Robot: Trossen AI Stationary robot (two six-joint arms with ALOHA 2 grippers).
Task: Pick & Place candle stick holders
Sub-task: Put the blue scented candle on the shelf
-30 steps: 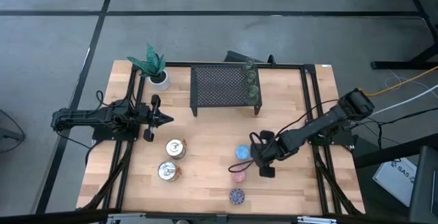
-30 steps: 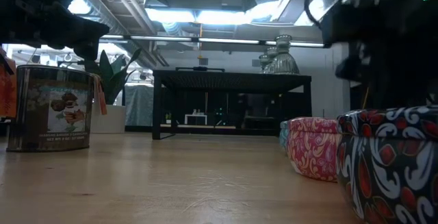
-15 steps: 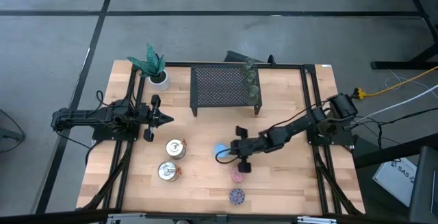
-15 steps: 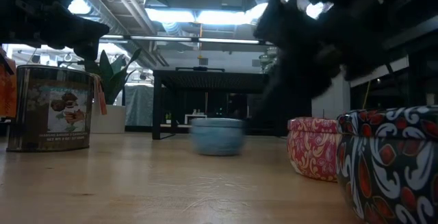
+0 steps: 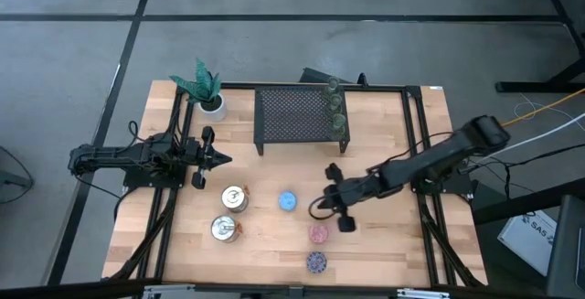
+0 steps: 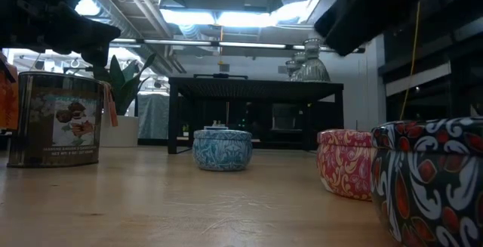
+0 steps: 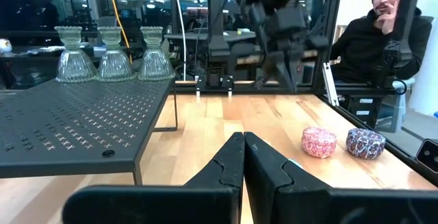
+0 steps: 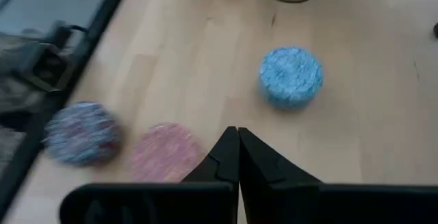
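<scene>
The blue holder [image 5: 288,200] [image 8: 291,77] stands on its base on the wooden table, alone at mid-table. The pink holder [image 5: 318,234] and the purple holder [image 5: 316,262] stand nearer the front edge. Two silvery holders [image 5: 235,197] [image 5: 224,229] stand to the left. Three green glassy holders [image 5: 336,103] stand on the right end of the black mesh rack [image 5: 292,114]. My right gripper [image 5: 315,208] [image 8: 237,131] is shut and empty, just right of the blue holder and apart from it. My left gripper [image 5: 224,159] [image 7: 243,138] is shut and empty at the table's left.
A white pot with a green plant [image 5: 208,93] stands at the far left corner. Black rails [image 5: 169,198] run along both sides of the table. A person [image 7: 383,32] sits beyond the table's right side. Bare wood lies between the rack and the holders.
My right gripper has swept toward the table's left, then drawn back toward the right. The blue holder has slid along the table from beside the pink holder toward the left and now stands free, still upright.
</scene>
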